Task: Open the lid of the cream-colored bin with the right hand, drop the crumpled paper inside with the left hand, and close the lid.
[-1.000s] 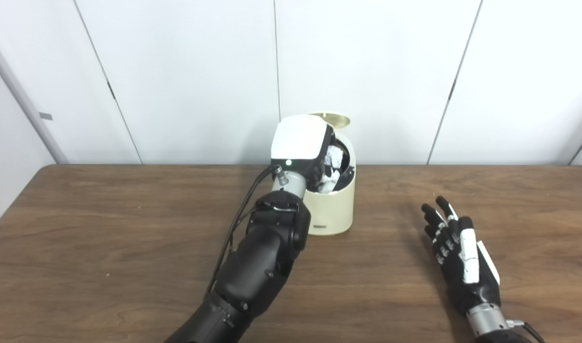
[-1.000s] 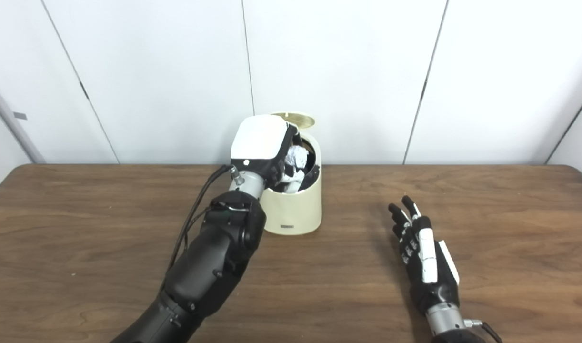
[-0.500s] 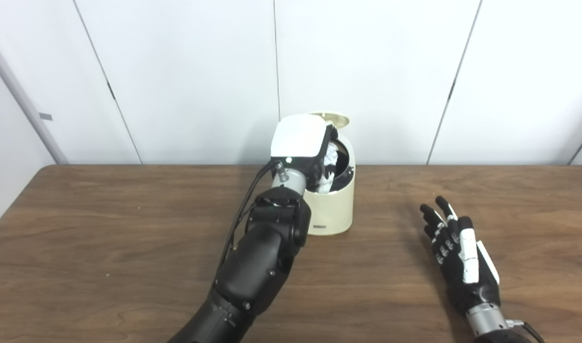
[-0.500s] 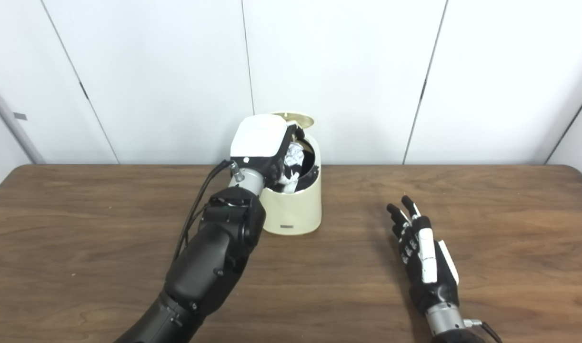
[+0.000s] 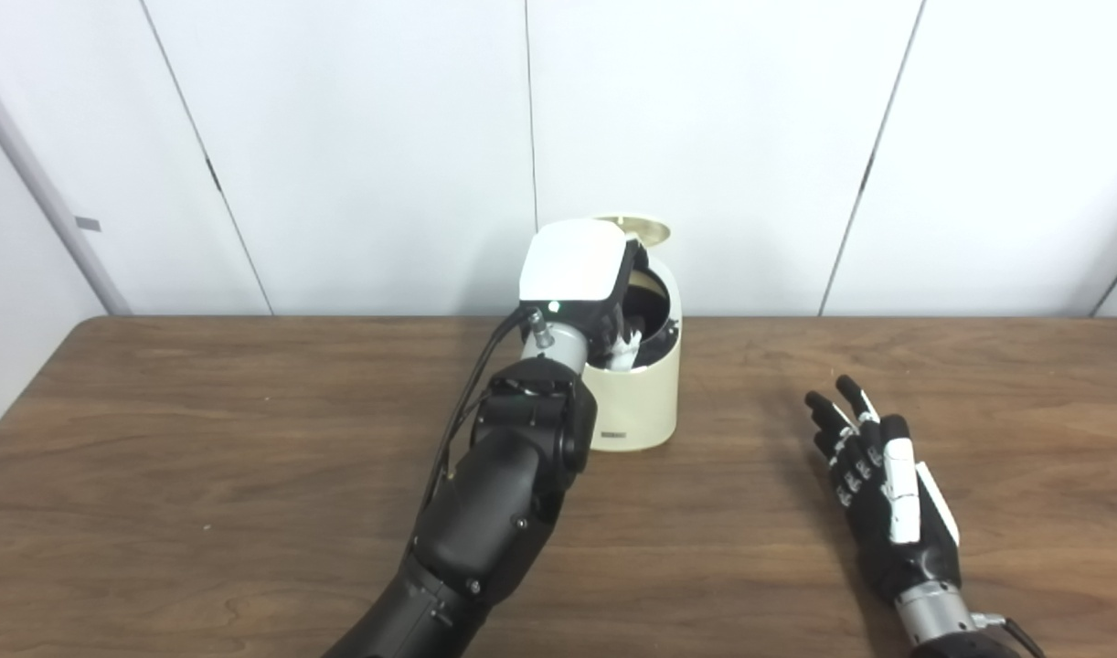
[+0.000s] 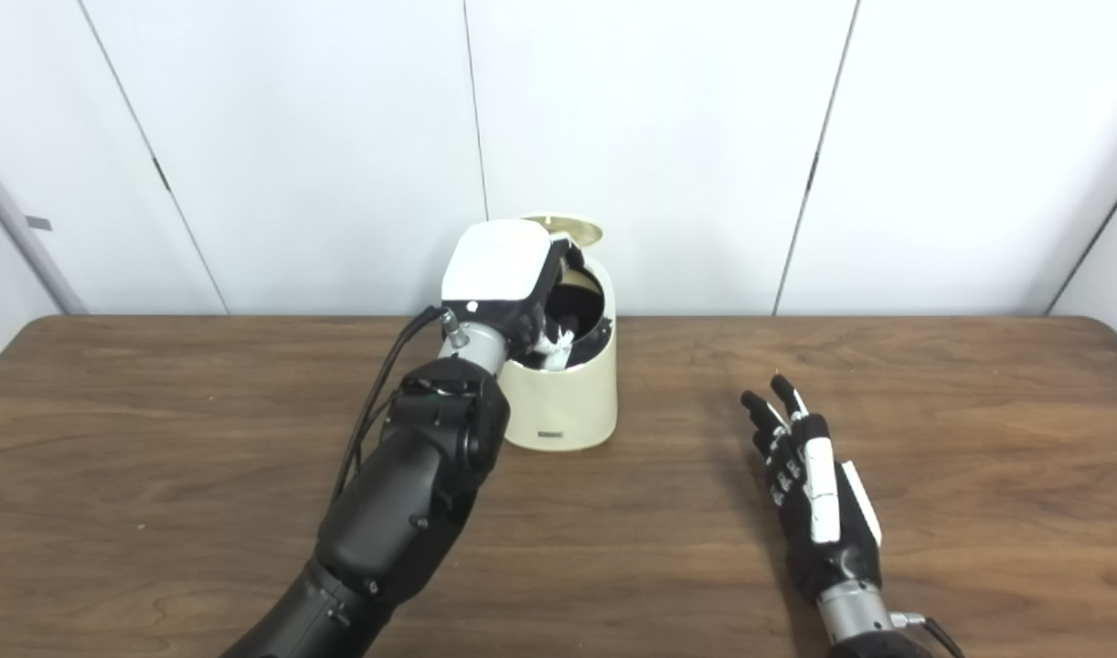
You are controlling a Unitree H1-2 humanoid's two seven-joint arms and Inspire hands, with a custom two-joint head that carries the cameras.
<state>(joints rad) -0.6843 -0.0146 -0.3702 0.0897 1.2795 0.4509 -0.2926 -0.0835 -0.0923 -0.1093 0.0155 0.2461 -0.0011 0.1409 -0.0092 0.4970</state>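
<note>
Cream-colored bin [image 5: 633, 402] at the far middle of the brown wooden tabletop [image 5: 202, 475], close to the white wall panels [image 5: 357, 137]. Lid [image 5: 645, 226] tipped up and back behind the bin's mouth, dark opening exposed. Left robot hand [image 5: 577, 279] over the left half of that mouth, white back plate facing up, fingers reaching down inside the rim; whether spread or curled cannot be told, since the back plate hides them. A small white piece just inside the near edge of the opening: the left robot hand's own thumb plate, the crumpled paper [image 6: 553, 350] having dropped out of sight into the bin. Black forearm and cable running from the bin's left side down to the bottom edge. Right robot hand [image 5: 874, 480] well to the right of the bin, low over the tabletop, fingers straight and slightly apart, holding nothing.
</note>
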